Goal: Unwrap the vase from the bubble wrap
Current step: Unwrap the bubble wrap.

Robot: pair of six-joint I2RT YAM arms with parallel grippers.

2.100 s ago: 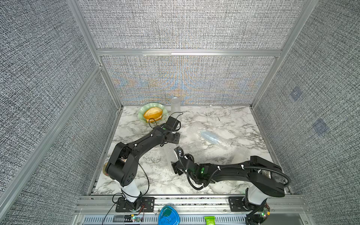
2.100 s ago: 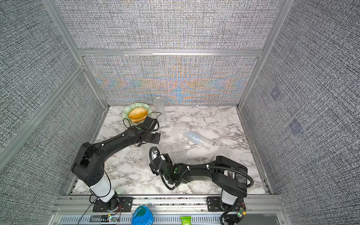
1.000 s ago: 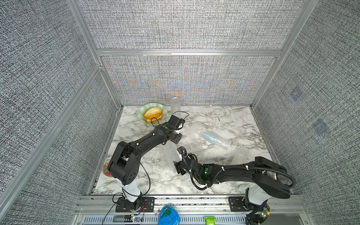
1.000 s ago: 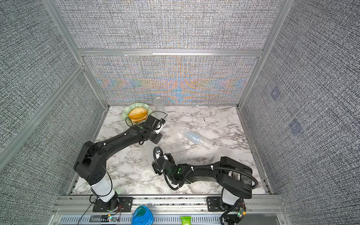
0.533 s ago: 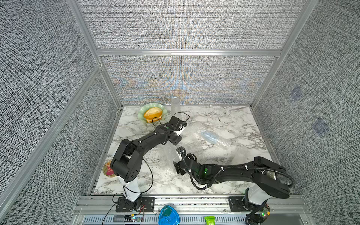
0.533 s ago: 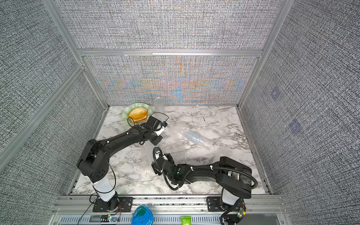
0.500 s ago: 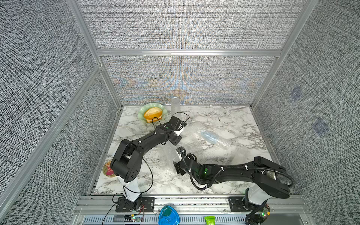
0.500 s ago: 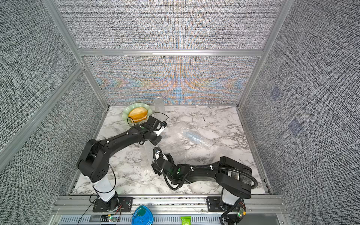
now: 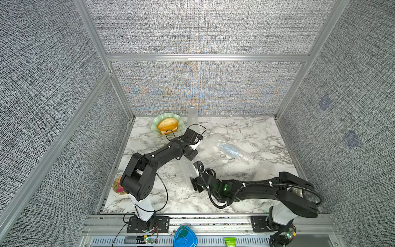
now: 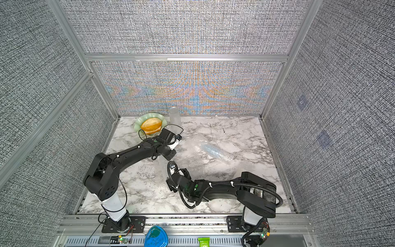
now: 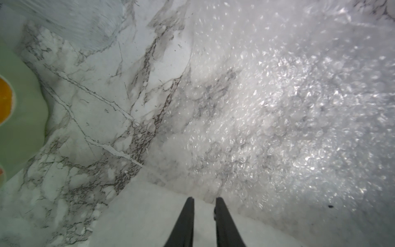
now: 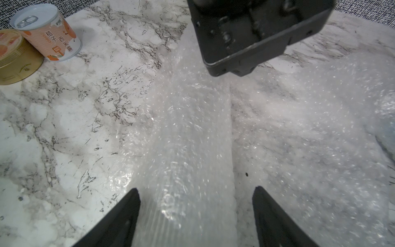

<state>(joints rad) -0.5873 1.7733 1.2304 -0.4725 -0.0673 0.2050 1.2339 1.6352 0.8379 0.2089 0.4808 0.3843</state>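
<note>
1. Marble tabletop (image 9: 245, 128), grey-walled cell.
2. Bubble wrap (image 9: 230, 150) spread mid-tabletop; vase presumably inside its rolled part.
3. Left tool (image 11: 204, 200) nearly pressed together on sheet's edge; right tool (image 12: 195, 192) spread, straddling a fold.
4. Next, probably: peel sheet away.

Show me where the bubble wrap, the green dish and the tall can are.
bubble wrap (image 11: 277, 111): left wrist view, middle of sheet
green dish (image 9: 155, 128): top view, rim
tall can (image 12: 49, 36): right wrist view, side label
</note>
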